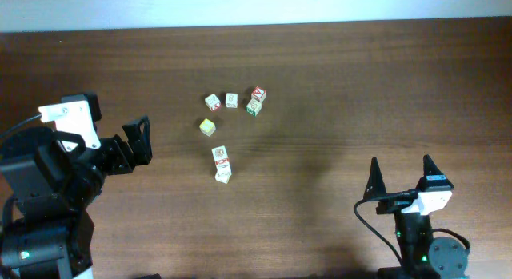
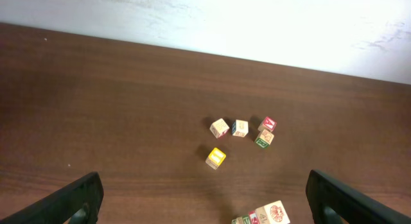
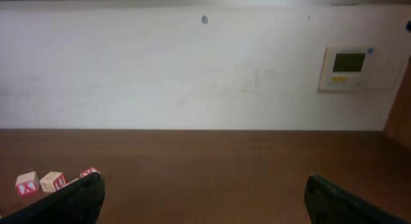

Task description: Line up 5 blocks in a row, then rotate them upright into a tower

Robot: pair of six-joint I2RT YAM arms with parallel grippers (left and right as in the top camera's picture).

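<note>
Your left gripper [image 1: 145, 141] and right gripper [image 1: 400, 161] gape wide, empty, well apart from the blocks [image 1: 231, 100] clustered centrally. Packed so close, a descending finger could knock a neighbour or the yellow-faced cube [image 1: 207, 126].

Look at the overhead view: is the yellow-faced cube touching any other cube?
No, the yellow-faced cube sits alone, with clear gaps all round it.

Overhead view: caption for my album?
Small cubes dot a brown table; left arm and right arm stand back, jaws open.
</note>
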